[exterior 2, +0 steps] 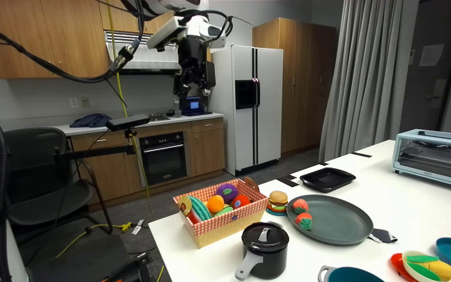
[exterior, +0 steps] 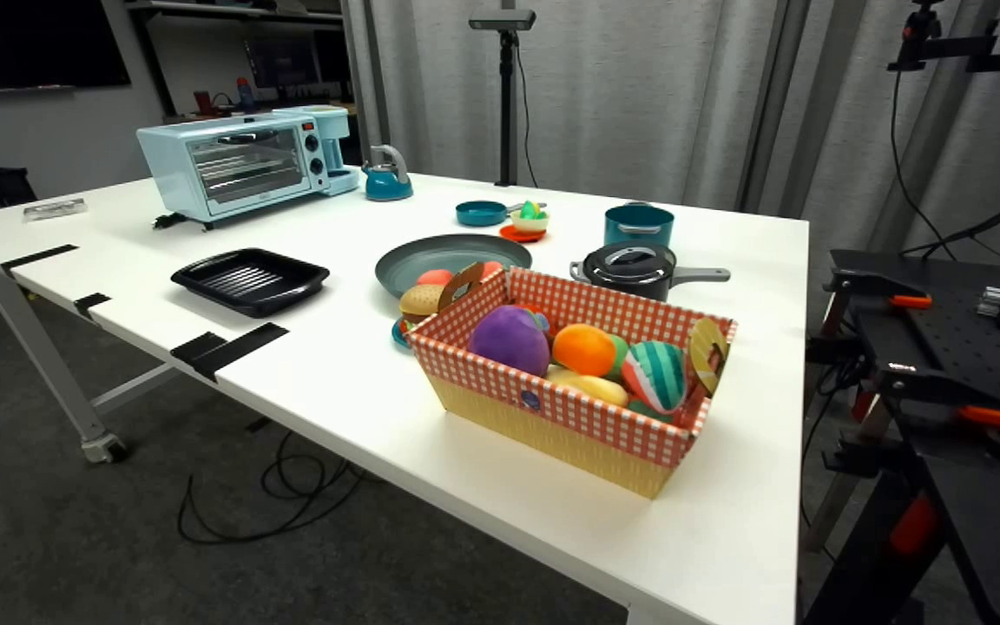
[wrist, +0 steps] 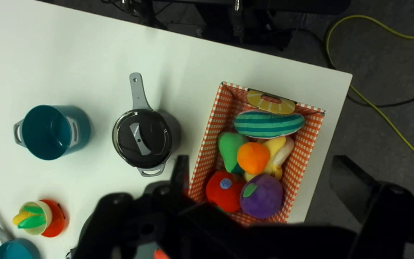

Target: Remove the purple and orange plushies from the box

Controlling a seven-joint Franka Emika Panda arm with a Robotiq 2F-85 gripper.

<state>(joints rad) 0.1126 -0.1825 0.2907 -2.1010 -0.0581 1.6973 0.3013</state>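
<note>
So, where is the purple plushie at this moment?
In the wrist view, the purple plushie sits inside the checkered box, at its lower right, beside the red plushie.

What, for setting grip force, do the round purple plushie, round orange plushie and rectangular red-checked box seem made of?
Purple plushie and orange plushie: probably matte plush fabric, showing no sharp highlights. Checked box: perhaps smooth printed cardboard, given thin, flat walls.
</note>
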